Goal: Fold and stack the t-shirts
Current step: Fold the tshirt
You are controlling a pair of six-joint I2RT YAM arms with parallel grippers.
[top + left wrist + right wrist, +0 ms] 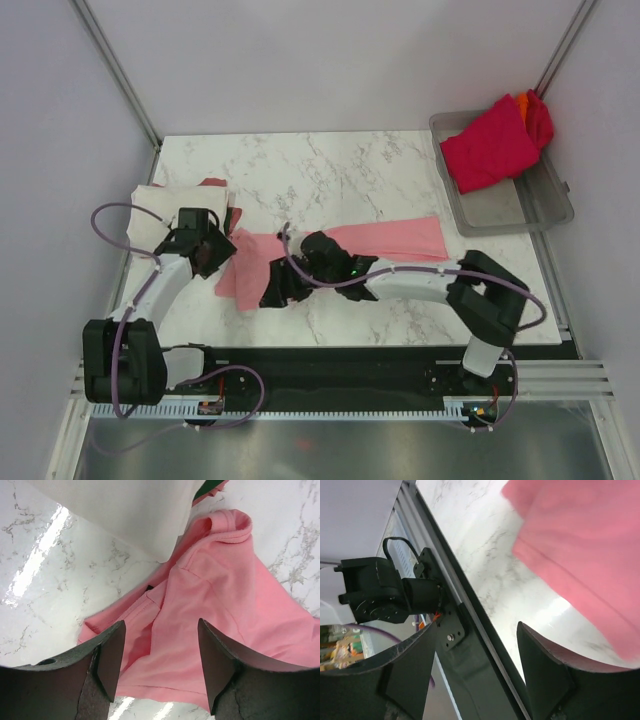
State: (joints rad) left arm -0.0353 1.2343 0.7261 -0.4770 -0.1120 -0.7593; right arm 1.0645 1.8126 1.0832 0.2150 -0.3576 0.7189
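While the left pincer stands spread, nothing is pinched between its fingers; it hangs over the bunched left end of the light pink t-shirt. Whether the fingertips touch the cloth cannot be told. The right pincer is likewise spread and holds nothing. It sits low near the front of the table, just beside the near edge of the same pink shirt, and a black motor housing on the near rail shows beyond it.

The pink t-shirt lies flat as a long band across the middle of the table, and the arms cover part of its left end. The collar shows in the left wrist view, close to a corner of the cream-white t-shirt. That shirt lies at the table's left edge, and a dark red t-shirt shows from under its far side.

Well apart, at the far right corner, a grey translucent tray holds a loosely folded crimson t-shirt. An orange t-shirt shows at the crimson shirt's far end.
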